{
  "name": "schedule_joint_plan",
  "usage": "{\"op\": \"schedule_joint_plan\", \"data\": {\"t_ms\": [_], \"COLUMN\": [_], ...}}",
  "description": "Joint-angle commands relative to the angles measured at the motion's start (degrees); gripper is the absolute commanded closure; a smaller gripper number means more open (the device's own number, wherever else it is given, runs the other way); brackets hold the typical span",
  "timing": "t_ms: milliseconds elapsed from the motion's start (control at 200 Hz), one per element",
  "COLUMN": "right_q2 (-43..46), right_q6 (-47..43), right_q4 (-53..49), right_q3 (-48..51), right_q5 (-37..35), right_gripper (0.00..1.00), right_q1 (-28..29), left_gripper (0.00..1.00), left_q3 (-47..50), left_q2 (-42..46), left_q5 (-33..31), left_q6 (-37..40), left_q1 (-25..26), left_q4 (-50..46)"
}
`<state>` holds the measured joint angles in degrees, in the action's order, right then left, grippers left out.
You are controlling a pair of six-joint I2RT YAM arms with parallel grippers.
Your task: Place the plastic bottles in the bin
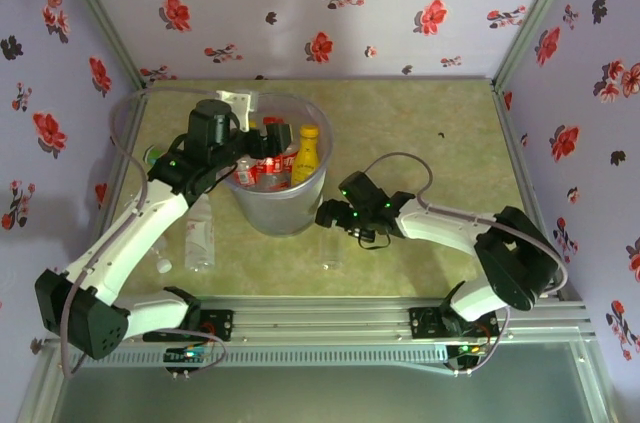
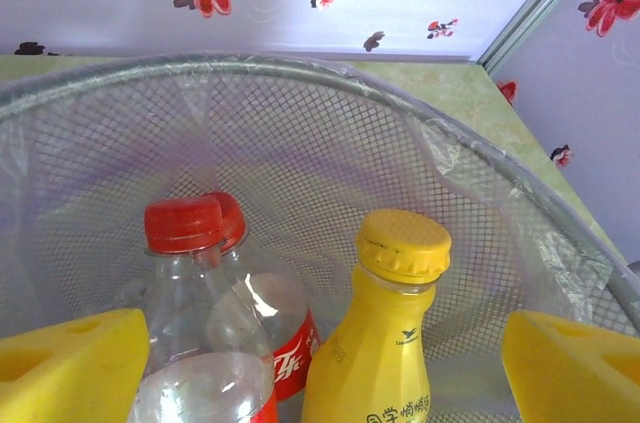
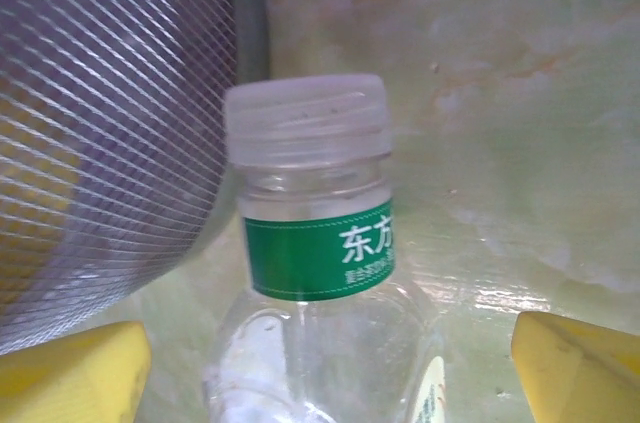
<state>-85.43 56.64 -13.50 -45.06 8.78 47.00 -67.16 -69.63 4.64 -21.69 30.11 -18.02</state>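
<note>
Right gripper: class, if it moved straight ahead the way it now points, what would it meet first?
Most likely the white-capped clear bottle, centred between the pads of the open right gripper, beside the bin; depth is unclear.

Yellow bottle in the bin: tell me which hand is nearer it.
Left. The left hand hangs open over the bin, the yellow bottle just below it. The right hand is outside the bin, beside its wall, straddling a clear bottle.
</note>
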Motion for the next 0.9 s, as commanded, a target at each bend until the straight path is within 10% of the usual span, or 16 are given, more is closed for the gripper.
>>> {"op": "schedule_joint_plan", "data": {"t_ms": [0,545,895], "right_q2": [-1.4,8.7,9.6], "right_q6": [-0.2,-10.8,-5.1], "right_q4": [-3.7,-23.2,-26.9], "right_q3": [0.2,2.0,-4.2], "right_q5": [-3.2,-10.1,-9.3], "right_gripper": [0.08,0.11,0.03], "right_q1": [0.4,-13.1,-9.5], "left_gripper": [0.09,0.09,0.09], "left_q3": [-1.6,0.4,0.6], "left_q2": [1.5,3.2,3.6], "left_q5": [-1.8,-3.0,-3.1], "left_q6": [1.9,2.1,2.1], "left_q1": [-0.1,-0.8,-1.0], "left_q4": [-1.0,-0.9,-0.6]}}
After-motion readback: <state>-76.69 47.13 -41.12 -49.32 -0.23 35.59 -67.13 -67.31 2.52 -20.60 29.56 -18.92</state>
